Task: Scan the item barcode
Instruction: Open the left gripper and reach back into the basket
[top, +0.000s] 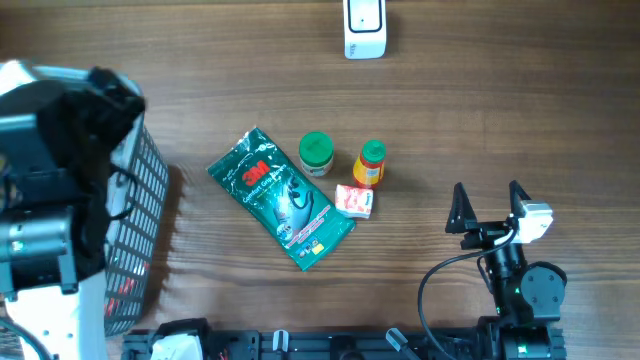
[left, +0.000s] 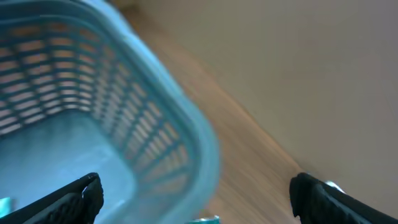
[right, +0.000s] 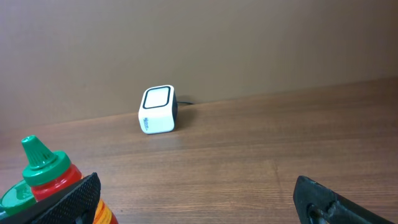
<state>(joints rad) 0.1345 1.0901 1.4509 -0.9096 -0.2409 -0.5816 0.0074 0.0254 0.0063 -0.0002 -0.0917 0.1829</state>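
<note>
Way off to the left of the green 3M packet (top: 282, 198), the left gripper (left: 196, 186) hangs over the mesh basket (top: 150, 200), jaws spread wide with nothing in them. Just right of the packet sit a green-lid jar (top: 316, 153), a little red-and-white box (top: 354, 201) and an orange bottle (top: 369, 163). The white scanner (top: 364, 27) is well beyond the packet, by the far edge. The right gripper (top: 488, 192) is well right of the packet, wide open and empty too.

Red "3M" on green pack (top: 281, 200) at desk (top: 520, 110) middle; its other print and box (top: 354, 201) print too small to read
</note>
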